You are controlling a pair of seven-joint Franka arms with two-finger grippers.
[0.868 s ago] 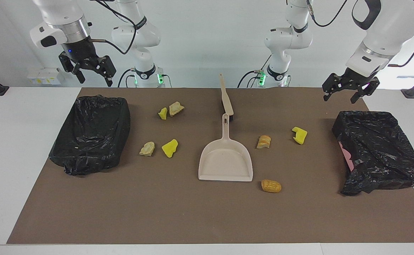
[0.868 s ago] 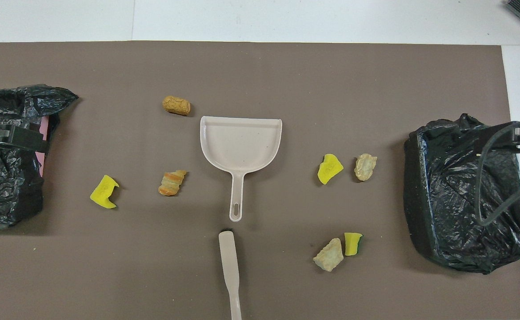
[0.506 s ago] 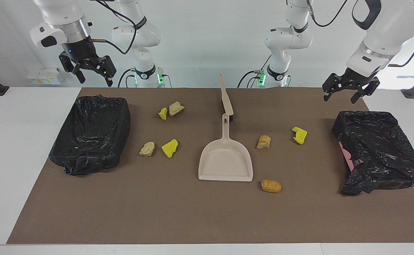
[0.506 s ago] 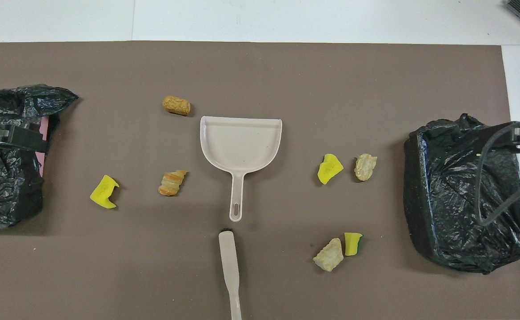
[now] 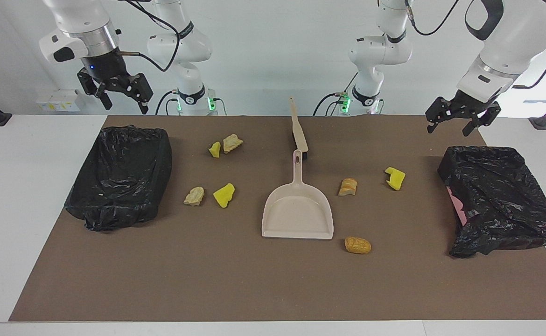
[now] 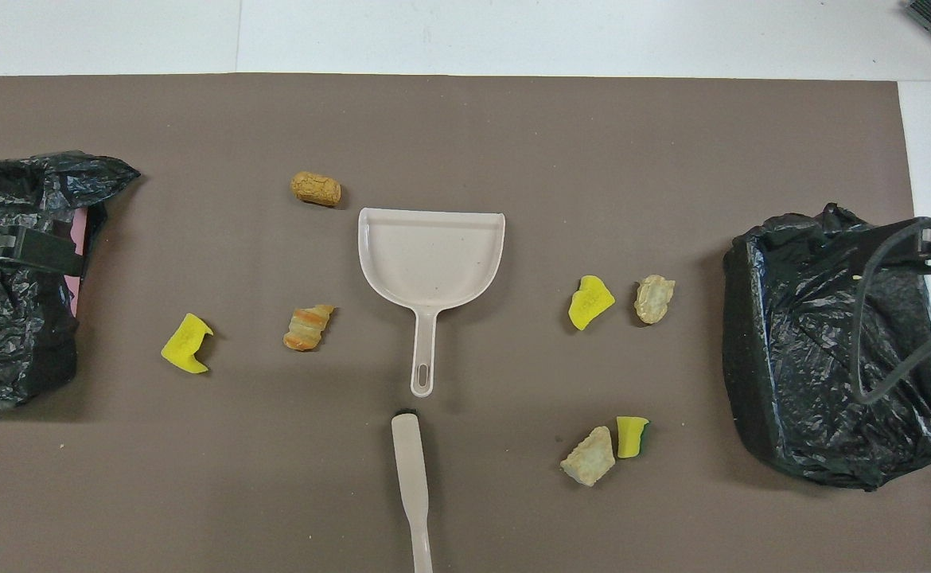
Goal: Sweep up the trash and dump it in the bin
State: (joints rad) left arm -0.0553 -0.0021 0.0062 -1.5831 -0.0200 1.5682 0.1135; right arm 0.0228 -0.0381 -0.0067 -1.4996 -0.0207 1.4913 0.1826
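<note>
Several scraps of trash lie on the brown mat around the beige dustpan (image 5: 297, 210). Yellow sponge chunks (image 5: 395, 178) (image 5: 224, 194) (image 5: 214, 149), tan lumps (image 5: 194, 196) (image 5: 232, 143) and golden-brown bread pieces (image 5: 348, 186) (image 5: 357, 245) make up the scatter. A brush (image 5: 298, 128) lies just nearer the robots than the dustpan's handle. My right gripper (image 5: 124, 105) hangs open and empty over the black-bagged bin (image 5: 121, 175). My left gripper (image 5: 450, 128) is up in the air, open and empty, above the other bagged bin (image 5: 499, 200).
Bare white table (image 5: 16, 186) borders the brown mat (image 6: 465, 127) at both ends. In the overhead view the dustpan (image 6: 432, 259) opens away from the robots, with its handle pointing toward the brush (image 6: 411, 477). A cable loops over the right arm's bin (image 6: 816, 350).
Both grippers are where they were in the air and stay open. Nothing on the mat has moved.
</note>
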